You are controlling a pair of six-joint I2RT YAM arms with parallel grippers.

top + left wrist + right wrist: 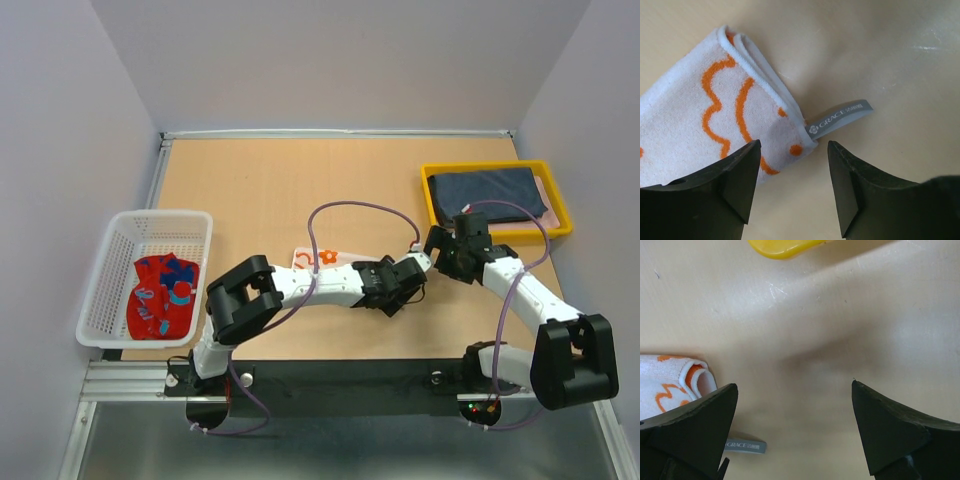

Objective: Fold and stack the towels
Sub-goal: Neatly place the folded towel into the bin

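A folded white towel with orange pattern [705, 120] lies on the table, its grey label [840, 118] sticking out at one corner. My left gripper [794, 150] hovers open just short of that corner, nothing between its fingers. My right gripper [794, 386] stands wide open over bare table, with the same towel [670, 380] past its left finger. From above, that towel [318, 257] is mostly hidden under my left arm, and the two grippers [418, 265] [437, 247] sit close together. A dark navy towel [487, 192] lies folded in the yellow tray [497, 166]. A red towel with blue patches [162, 295] lies crumpled in the basket.
The white mesh basket [160, 214] stands at the table's left edge. The yellow tray sits at the back right, and its corner [785, 247] shows at the top of the right wrist view. Grey walls enclose the table on three sides.
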